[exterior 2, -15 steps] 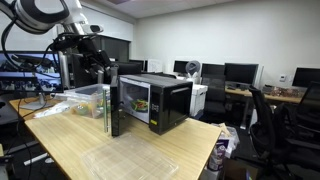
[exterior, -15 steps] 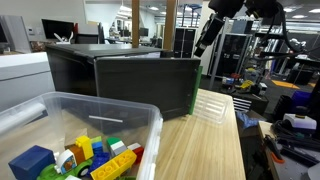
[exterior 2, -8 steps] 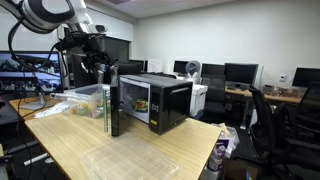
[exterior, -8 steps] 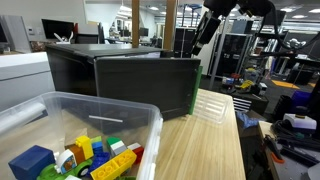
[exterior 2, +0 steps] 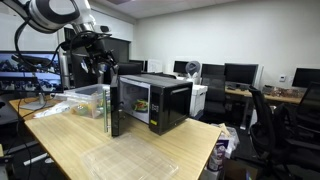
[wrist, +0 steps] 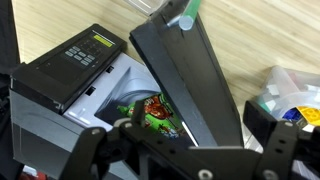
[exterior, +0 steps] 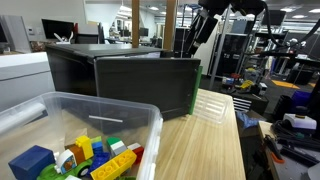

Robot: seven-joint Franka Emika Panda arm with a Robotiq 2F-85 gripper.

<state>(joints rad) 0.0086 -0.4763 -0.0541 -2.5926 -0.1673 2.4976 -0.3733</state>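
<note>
On the bench point(exterior: 215, 140), the microwave point(exterior 2: 160, 100) has a clear plastic lid in front. Its door point(exterior 2: 113, 108) stands wide open, with the block bin point(exterior: 110, 104) beside the microwave. Just above the door's top edge hangs the hand point(exterior 2: 103, 72), fingers spread, gripping nothing.

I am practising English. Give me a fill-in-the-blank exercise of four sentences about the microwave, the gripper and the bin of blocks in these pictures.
1. The door of the microwave stands ____.
2. The gripper hovers over the microwave, and its jaws hold ____.
3. The microwave rests on a ____ table.
4. The coloured blocks lie ____ the clear bin.
Missing words: open; nothing; wooden; inside.
</note>
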